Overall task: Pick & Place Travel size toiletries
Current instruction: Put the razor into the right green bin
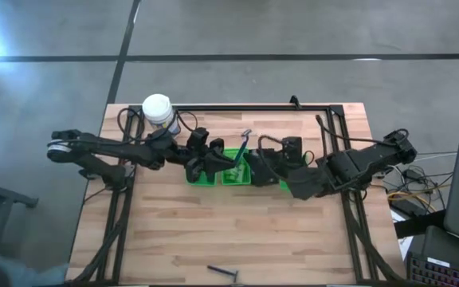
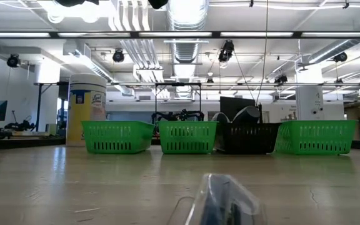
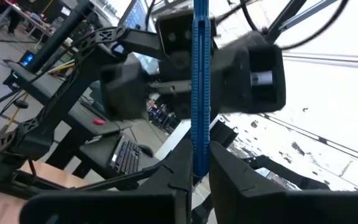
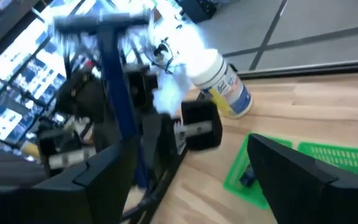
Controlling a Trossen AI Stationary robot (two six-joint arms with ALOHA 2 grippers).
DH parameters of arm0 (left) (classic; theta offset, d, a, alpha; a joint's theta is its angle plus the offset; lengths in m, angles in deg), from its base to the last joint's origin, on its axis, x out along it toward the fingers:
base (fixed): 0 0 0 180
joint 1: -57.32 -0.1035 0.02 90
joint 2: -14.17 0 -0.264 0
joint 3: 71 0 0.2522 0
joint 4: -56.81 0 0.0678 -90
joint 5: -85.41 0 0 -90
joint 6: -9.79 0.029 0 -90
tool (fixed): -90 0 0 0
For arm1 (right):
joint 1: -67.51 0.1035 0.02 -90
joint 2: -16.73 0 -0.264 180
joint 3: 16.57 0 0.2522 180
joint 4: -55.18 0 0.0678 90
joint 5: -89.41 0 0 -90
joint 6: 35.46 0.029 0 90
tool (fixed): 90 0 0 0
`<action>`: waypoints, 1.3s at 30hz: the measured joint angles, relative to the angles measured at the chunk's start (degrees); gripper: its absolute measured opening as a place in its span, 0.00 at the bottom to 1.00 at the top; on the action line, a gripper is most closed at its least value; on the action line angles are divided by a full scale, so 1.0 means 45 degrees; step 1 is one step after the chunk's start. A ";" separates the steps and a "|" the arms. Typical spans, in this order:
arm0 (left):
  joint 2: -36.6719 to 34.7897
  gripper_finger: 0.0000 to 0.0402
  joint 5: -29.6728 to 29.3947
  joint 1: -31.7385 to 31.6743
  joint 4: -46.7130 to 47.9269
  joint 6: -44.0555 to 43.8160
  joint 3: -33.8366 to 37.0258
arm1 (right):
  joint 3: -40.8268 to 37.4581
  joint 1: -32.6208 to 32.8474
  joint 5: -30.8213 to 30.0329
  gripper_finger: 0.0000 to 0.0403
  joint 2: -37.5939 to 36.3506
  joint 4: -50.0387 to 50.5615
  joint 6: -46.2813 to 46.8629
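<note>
A blue razor-like stick (image 3: 199,93) is lifted above the green bins (image 1: 205,177) at mid-table, between my two grippers. My left gripper (image 3: 201,169) reaches in from the table's left (image 1: 226,163) and is shut on the stick. In the right wrist view the stick's crossbar head (image 4: 98,22) sits at its far end. My right gripper (image 4: 194,168) faces it from the table's right (image 1: 261,165). It is open, with its fingers standing clear of the stick. Another dark stick (image 1: 223,273) lies flat near the table's near edge. My left gripper pinches the blue stick's handle near its lower end (image 3: 200,146) between its two fingers (image 3: 166,180). The fingers come roughly level from the table's left. The stick is lifted clear over the bins and stands up past the fingertips, head end away from them.
A white yellow-labelled canister (image 1: 158,110) stands behind the left arm near the far edge. Several bins stand in a row in the low view (image 2: 117,136), with a dark one (image 2: 250,137) among them. A clear-wrapped item (image 2: 224,200) lies close to the low camera. Bare wood (image 1: 237,231) stretches toward the near edge.
</note>
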 joint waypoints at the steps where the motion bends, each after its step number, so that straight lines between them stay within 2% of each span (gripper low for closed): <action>1: 0.0000 0.08 0.0000 -0.0067 -0.0018 -0.0022 0.0000 | 0.0000 0.0109 0.0017 0.73 0.0009 0.0128 0.0110; 6: 0.0000 0.08 -0.0055 -0.0594 0.0274 -0.0577 0.0000 | 0.0000 0.0574 0.0027 0.74 0.0000 0.0296 0.0641; 9: 0.0029 0.08 0.0107 -0.0800 0.0611 -0.0961 0.0000 | 0.0000 0.0557 0.0088 0.77 0.0000 -0.0249 0.0285; 15: 0.0136 0.08 0.0568 -0.0691 0.0588 -0.1330 -0.0049 | 0.0000 -0.0365 0.0289 0.82 -0.0003 -0.0564 -0.0563; 18: 0.0136 0.08 0.0593 -0.0638 0.0551 -0.1354 -0.0078 | 0.0000 -0.0716 0.1044 0.80 -0.0005 -0.0918 -0.0959; 21: 0.0136 0.08 0.0593 -0.0638 0.0560 -0.1354 -0.0076 | 0.0000 -0.0871 0.1607 0.76 -0.0005 -0.1404 -0.1428; 33: 0.0136 0.08 0.0588 -0.0594 0.0581 -0.1364 -0.0068 | 0.0000 -0.0928 0.1768 0.50 -0.0005 -0.1450 -0.1558; 39: 0.0136 0.08 0.0588 -0.0383 0.0747 -0.1242 -0.0049 | 0.0000 -0.0975 0.1764 0.40 -0.0005 -0.1484 -0.1601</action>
